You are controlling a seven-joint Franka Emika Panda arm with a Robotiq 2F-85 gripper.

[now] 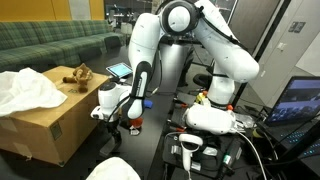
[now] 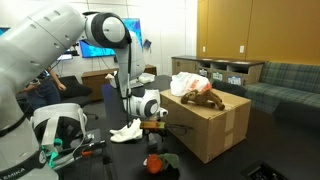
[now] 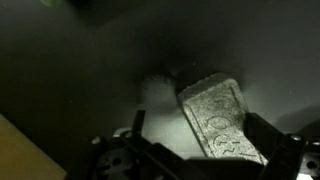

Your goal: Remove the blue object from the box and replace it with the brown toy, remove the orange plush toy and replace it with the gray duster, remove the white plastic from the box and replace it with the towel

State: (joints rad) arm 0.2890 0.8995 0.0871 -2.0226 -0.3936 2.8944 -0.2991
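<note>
– Dark worktop (image 3: 70, 70) fills the wrist view, yes? How do the jaws stand over it?
– Spread wide, pinching nothing. One black finger (image 3: 137, 122) shows on the left of that view and another on the right.
– And the duster (image 3: 222, 120)?
– It lies flat on the worktop in the gap between them, nearer the right finger, with its long side running slantwise. Whether either finger touches it, I cannot tell.
– What lies just beside?
– The orange plush (image 1: 135, 122), down on the worktop close under the wrist. It shows in both exterior views. A white cloth (image 2: 127, 128) lies a little further out on the same worktop.
– Where is the box (image 1: 45, 125)?
– It stands next to the arm (image 1: 190, 40), and the jaws hang low near its side wall. The brown toy (image 1: 78, 76) sits at the box's top, right by a big white heap (image 1: 25, 90). Plastic or towel, I cannot tell.
– And further out?
– A lit tablet (image 1: 120, 70) shows past the arm, and a green couch (image 1: 50, 45) runs along the back of the room.
</note>
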